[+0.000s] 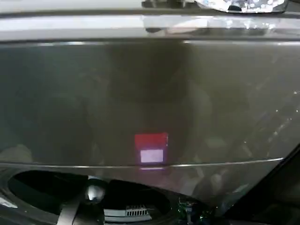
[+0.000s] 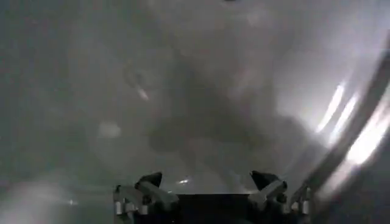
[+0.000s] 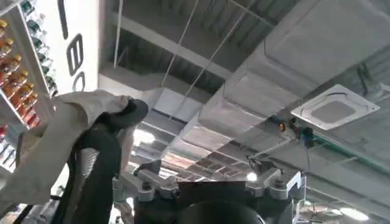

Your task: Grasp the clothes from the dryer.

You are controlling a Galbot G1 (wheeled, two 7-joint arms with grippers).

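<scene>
1. Apart from a light beige cloth at the left of the right wrist view, the clothes are not something I can make out anywhere in these views, so their place stays unknown; they are presumably somewhere in the drum.
2. The dryer fills the head view as a bronze-grey metal front, with part of the dark porthole at the lower edge.
3. The left tool faces a smooth, hazy grey surface, probably the drum's inside, with its fingers spread wide and nothing between them.
4. The right tool points up at the ceiling, wide and empty, parked away from the work.
5. Risk: with no fabric in the left wrist view, the left tool could close on air or scrape the metal wall; the glare along the bright curved rim may hide a nearby edge.
6. Writing: a small red and white label sits on the machine front, too blurred to read. Large dark letters on a white sign are cut off and illegible.
</scene>
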